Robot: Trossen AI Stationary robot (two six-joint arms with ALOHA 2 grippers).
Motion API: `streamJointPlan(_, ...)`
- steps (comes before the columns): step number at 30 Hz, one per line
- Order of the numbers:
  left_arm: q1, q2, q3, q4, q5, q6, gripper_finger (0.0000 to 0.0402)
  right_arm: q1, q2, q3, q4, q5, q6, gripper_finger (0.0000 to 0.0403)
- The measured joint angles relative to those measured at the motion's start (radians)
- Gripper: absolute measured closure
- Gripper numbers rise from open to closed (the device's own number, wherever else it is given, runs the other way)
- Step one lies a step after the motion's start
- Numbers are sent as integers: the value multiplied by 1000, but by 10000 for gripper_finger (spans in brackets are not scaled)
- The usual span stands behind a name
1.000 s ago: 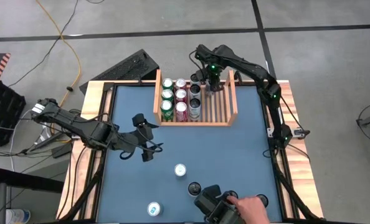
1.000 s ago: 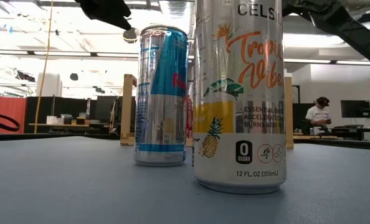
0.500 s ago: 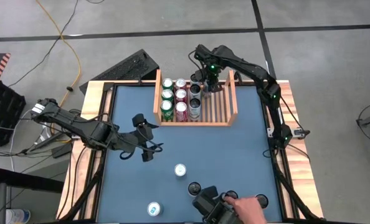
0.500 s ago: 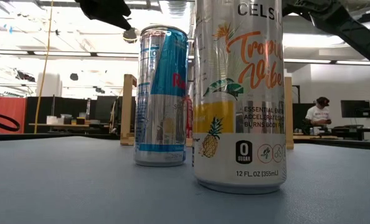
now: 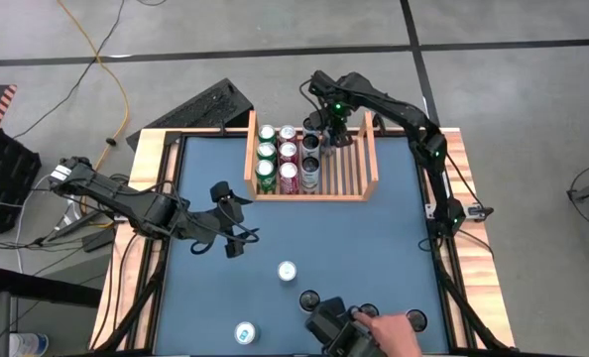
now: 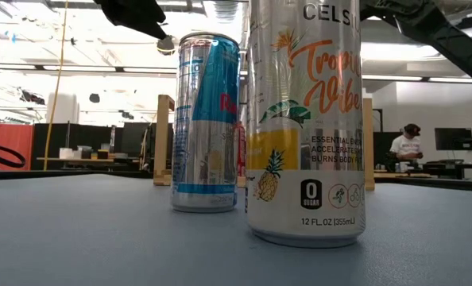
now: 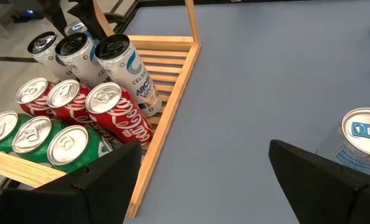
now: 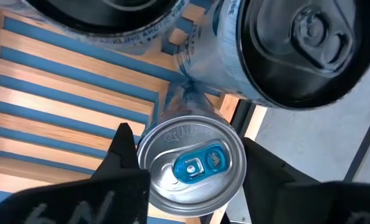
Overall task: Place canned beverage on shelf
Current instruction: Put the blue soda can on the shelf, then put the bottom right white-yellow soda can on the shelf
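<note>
Blue-tabbed can (image 8: 191, 165): upright between right gripper (image 8: 186, 163) jaws at shelf (image 5: 370, 159) rear, grip loosening. Left gripper (image 7: 197, 180) open, empty.

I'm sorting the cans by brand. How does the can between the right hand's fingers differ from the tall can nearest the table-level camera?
The blue-tab can stands on the shelf, between the right hand fingers; the pineapple can stands on the open table. The blue-tab can has a silver lid; the pineapple can's lid is out of frame. The pineapple can reads Celsius; the other's label is hidden. Both are upright.
</note>
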Motion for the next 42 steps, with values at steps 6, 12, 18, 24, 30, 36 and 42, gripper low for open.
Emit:
streamJointPlan(6,0,0,0,0,-5,5,60,12,0,0,16,0,0,237)
streamJointPlan(12,0,0,0,0,-8,7,60,25,0,0,19,-2,3,224)
streamJointPlan(18,0,0,0,0,-11,7,60,26,-3,1,57,-3,79,202)
streamJointPlan(24,0,0,0,0,-11,6,60,26,-6,1,48,3,82,177)
streamJointPlan(30,0,0,0,0,-6,1,60,30,-62,1,44,3,90,175)
streamJointPlan(36,0,0,0,0,-5,1,60,30,-188,1,-3,3,199,175)
streamJointPlan(42,0,0,0,2,37,10,60,69,-346,1,-249,-16,597,175)
